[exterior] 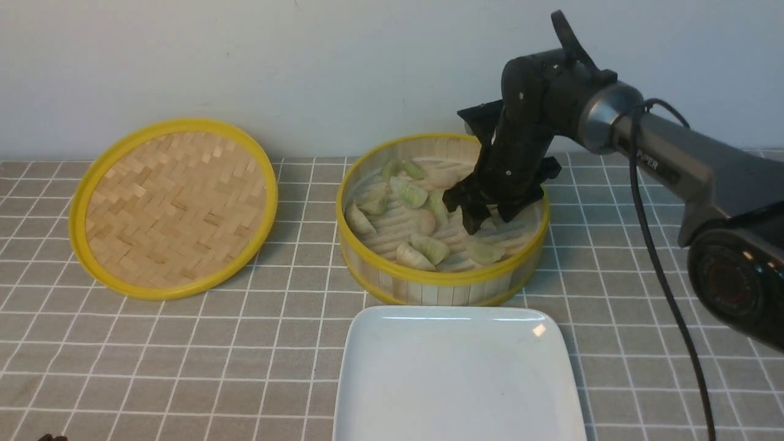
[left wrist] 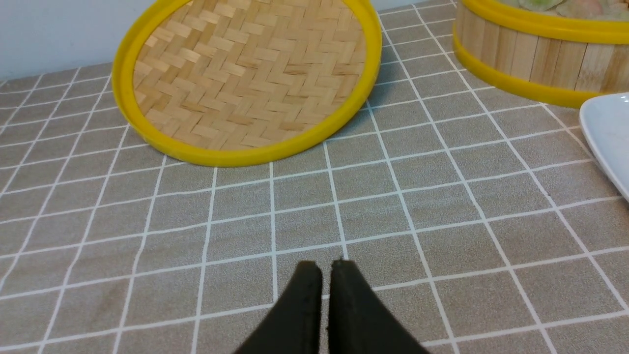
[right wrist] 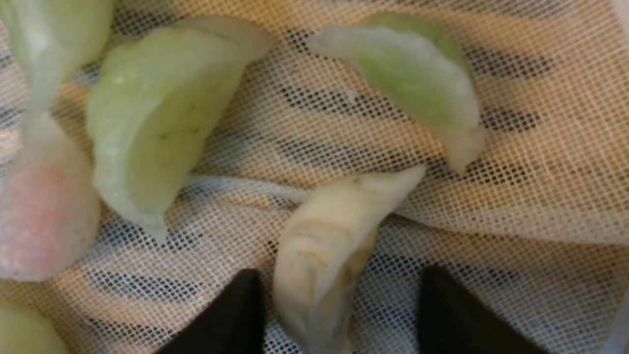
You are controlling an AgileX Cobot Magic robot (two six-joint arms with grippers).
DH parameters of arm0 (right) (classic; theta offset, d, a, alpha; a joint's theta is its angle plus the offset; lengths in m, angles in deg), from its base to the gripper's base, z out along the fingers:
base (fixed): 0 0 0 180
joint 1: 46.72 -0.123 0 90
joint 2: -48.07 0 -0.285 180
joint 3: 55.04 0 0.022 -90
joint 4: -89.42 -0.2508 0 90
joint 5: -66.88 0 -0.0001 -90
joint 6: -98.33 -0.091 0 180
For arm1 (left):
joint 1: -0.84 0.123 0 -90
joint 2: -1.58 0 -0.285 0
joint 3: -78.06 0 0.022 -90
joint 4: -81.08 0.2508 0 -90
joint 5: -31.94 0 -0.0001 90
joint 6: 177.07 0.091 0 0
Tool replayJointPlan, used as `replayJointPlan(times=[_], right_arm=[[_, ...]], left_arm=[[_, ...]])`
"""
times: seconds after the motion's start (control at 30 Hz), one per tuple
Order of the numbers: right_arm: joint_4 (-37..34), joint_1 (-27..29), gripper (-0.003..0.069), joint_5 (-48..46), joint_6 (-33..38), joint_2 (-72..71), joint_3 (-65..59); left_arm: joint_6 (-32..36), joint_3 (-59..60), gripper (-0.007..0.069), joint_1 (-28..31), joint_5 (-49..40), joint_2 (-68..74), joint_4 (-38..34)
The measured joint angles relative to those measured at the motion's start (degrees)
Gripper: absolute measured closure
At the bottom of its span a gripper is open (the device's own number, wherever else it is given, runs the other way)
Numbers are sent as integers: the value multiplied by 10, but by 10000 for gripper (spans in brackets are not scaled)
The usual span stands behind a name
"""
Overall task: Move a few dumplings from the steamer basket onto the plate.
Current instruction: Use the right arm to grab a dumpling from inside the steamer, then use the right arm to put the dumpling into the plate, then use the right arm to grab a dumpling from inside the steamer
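The round bamboo steamer basket [exterior: 441, 283] stands mid-table with several pale green and pinkish dumplings [exterior: 409, 191] on a mesh cloth. My right gripper [exterior: 487, 223] reaches down inside it. In the right wrist view the gripper [right wrist: 341, 282] is open, its fingers on either side of a cream dumpling [right wrist: 329, 231]: one finger is close beside it, the other well apart. Green dumplings [right wrist: 162, 118] lie just beyond. The white plate [exterior: 456, 373] sits in front of the basket with nothing on it. My left gripper [left wrist: 326, 268] is shut and holds nothing, well above the tablecloth.
The flat woven lid [exterior: 174, 205] with a yellow rim lies left of the basket. A grey checked tablecloth [exterior: 294, 343] covers the table. From the left wrist the lid [left wrist: 245, 73], basket wall [left wrist: 535, 59] and plate corner [left wrist: 609, 132] show.
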State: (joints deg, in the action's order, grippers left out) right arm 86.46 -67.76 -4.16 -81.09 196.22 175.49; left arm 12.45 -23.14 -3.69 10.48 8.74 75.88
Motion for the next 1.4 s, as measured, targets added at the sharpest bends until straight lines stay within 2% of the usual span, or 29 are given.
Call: replayJointPlan(times=[0.07, 0.1, 0.3, 0.47, 0.57, 0.6, 0.7, 0.8, 0.9, 1.03, 1.13, 1.17, 1.2, 1.27, 1.4], right_arm=[[-2, 0, 504, 0, 11, -2, 0], [-2, 0, 519, -1, 12, -3, 0], [-30, 0, 499, 0, 12, -75, -40], [-68, -1, 499, 4, 8, -215, -195], [-100, -19, 499, 3, 23, -336, -345], [-102, -21, 499, 3, 23, -342, -352], [-130, -71, 499, 4, 29, -420, -477], [-133, -100, 499, 20, 29, -430, -523], [-124, -138, 497, 75, 31, -412, -566], [-122, -146, 447, 99, 31, -386, -572], [-120, -146, 311, 103, 28, -368, -573], [-120, -146, 295, 103, 26, -367, -573], [-120, -146, 239, 103, 23, -367, -573], [-117, -146, 173, 96, 21, -367, -565], [-45, -142, 111, 81, 13, -365, -491]], left_arm=[[0, 0, 615, 0, 0, 0, 0], [0, 0, 615, 0, 0, 0, 0], [0, 0, 615, 0, 0, 0, 0], [0, 0, 615, 0, 0, 0, 0], [0, 0, 615, 0, 0, 0, 0], [0, 0, 615, 0, 0, 0, 0], [0, 0, 615, 0, 0, 0, 0], [0, 0, 615, 0, 0, 0, 0], [0, 0, 615, 0, 0, 0, 0], [0, 0, 615, 0, 0, 0, 0], [0, 0, 615, 0, 0, 0, 0], [0, 0, 615, 0, 0, 0, 0], [0, 0, 615, 0, 0, 0, 0], [0, 0, 615, 0, 0, 0, 0], [0, 0, 615, 0, 0, 0, 0]])
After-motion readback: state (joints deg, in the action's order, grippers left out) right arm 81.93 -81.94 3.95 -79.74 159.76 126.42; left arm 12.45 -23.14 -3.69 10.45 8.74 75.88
